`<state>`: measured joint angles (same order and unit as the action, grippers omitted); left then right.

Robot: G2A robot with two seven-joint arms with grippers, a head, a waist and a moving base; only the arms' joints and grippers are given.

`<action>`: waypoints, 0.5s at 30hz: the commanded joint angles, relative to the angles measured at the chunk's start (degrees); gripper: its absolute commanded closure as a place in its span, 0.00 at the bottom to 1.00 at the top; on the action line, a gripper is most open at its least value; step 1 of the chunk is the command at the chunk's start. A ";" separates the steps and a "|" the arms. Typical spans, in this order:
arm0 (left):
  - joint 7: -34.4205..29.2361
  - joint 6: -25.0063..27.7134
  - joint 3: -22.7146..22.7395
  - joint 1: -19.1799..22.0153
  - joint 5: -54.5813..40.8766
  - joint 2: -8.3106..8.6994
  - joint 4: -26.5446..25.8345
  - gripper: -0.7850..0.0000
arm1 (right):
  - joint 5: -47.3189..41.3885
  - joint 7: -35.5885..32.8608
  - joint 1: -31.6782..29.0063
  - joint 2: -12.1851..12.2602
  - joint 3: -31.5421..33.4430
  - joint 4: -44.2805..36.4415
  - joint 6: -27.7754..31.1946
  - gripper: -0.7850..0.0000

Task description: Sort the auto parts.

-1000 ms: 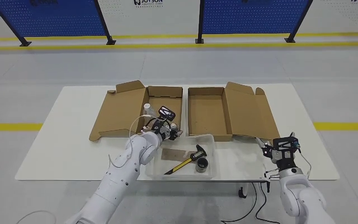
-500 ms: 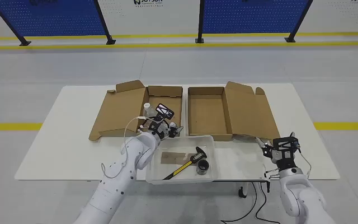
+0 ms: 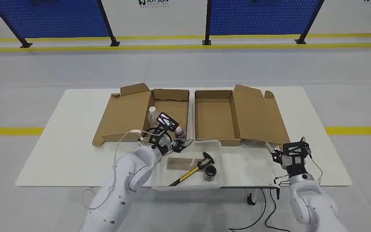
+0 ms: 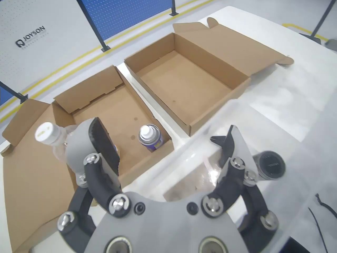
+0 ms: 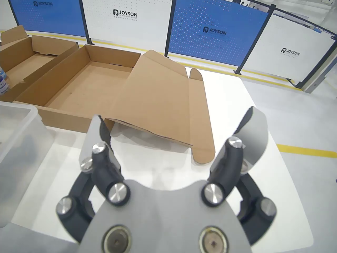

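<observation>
Sorting station, as it stands:

1. Table [image 3: 64,151], white. It carries everything below.
2. Left gripper [image 4: 163,130]. It hangs over the seam between the left box's near corner and the bin, its jaws spread wide with nothing in them. The step is likely a reach into the bin for the next part. It should drop straight down with jaws across the part's narrow width, keep off the bin wall, then lift above the rim before swinging to a box.
3. Right gripper [image 5: 173,115]. It hangs high over the table's near right part, well apart from the parts, also wide open and empty.
4. Right cardboard box [image 4: 184,77], lid flap laid out flat. It holds nothing.
5. Left cardboard box [image 4: 110,111]. It holds an upright spray can [image 4: 150,136] in the near corner and a clear white-capped bottle [image 4: 47,135].
6. Clear plastic bin [image 3: 217,145], just in front of both boxes. It holds the unsorted parts: a hammer [image 3: 194,165], a flat brown piece [image 3: 181,162] and a black cylinder [image 4: 269,163].
</observation>
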<state>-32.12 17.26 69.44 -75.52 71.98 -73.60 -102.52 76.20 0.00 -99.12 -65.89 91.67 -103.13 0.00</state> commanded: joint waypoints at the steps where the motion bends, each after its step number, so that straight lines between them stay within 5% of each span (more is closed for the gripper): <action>1: -1.75 1.54 0.83 -1.66 1.82 0.44 -1.89 0.00 | 0.00 0.00 0.00 0.00 0.00 0.00 0.00 0.00; 11: -1.34 5.91 3.95 -10.66 5.21 1.98 -7.02 0.00 | 0.00 0.00 0.00 0.00 0.00 0.00 0.00 0.00; 15: -1.34 5.91 3.95 -10.66 5.21 1.98 -7.02 0.00 | 0.00 0.00 0.00 0.00 0.00 0.00 0.00 0.00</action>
<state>-33.41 23.21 73.41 -86.22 77.17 -71.61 -109.58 76.20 0.00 -99.12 -65.89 91.67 -103.13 0.00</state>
